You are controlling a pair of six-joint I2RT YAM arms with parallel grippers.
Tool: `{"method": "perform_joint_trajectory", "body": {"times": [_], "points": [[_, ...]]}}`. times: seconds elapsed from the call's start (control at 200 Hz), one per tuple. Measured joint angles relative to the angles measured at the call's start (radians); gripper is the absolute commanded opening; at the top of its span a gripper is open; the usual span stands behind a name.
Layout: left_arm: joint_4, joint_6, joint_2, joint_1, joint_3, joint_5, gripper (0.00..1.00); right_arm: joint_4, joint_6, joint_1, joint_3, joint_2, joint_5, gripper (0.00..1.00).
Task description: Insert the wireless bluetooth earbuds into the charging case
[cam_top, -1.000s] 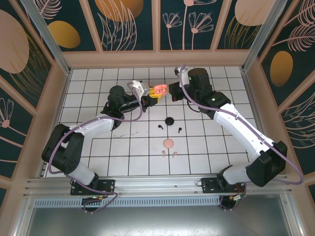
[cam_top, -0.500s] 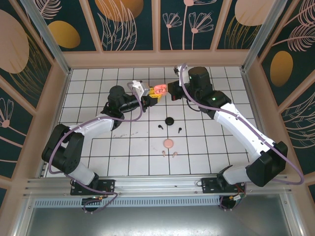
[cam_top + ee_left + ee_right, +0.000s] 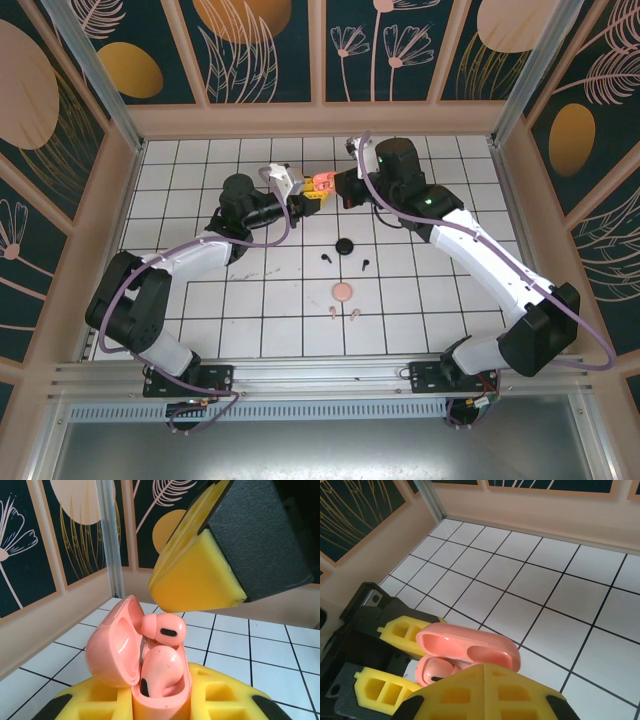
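My left gripper is shut on a pink charging case held upright above the back of the table, its lid swung open. One pink earbud sits in a well. A second pink earbud stands higher, poking out of the case. My right gripper is shut, yellow pads pressed together, just above and beside the open case. In the top view the case hangs between both grippers. Two black earbuds and two pink earbuds lie on the tiles.
A round black case lies mid-table and a round pink case lies nearer the front. The back wall stands close behind the grippers. Open tiles spread to the left and right.
The right gripper has shifted a little left, closer over the open case. The left gripper and the case have stayed put.
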Motion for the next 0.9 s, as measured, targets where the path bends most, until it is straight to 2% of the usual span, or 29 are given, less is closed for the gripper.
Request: {"method": "perform_joint_trajectory", "body": {"times": [0.896], "points": [[0.002,-0.001,0.006,0.0,0.0,-0.002,0.0,-0.003,-0.012,-0.002,0.005,0.02,0.021,0.0]]}}
